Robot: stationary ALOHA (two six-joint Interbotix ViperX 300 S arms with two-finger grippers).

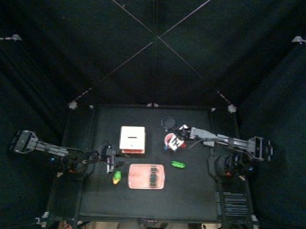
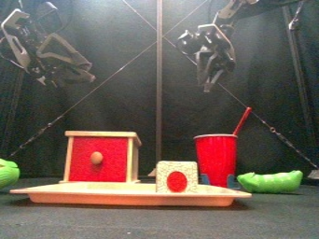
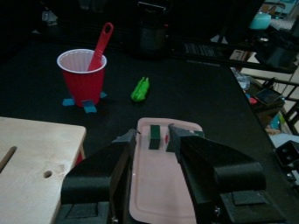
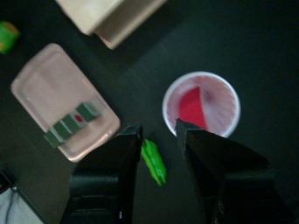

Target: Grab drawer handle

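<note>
The drawer unit [image 2: 103,157] stands on the counter [image 1: 191,192] near its middle, a pale wooden box with a red front panel. The drawer handle [image 2: 95,157] is a small round knob on that red front, its wood colour standing out against it; from above only the unit's pale top [image 1: 131,136] and a strip of its red front show and the handle is hidden. In the left wrist view the unit is cut off at the picture's edge, its top alone visible.

The left gripper [image 3: 155,179] points sideways with its jaws spread, to the left of the pink tray [image 3: 158,175], which lies toward the counter's front edge; a small block with a red dot [image 2: 174,176] sits on the tray. The right gripper [image 4: 162,149] is also spread, holding nothing, above a red cup [image 4: 201,103] with a red utensil [image 2: 238,121] and a green toy [image 4: 153,163]. A second green object [image 2: 7,173] is cut off at the front view's edge and cannot be identified.
</note>
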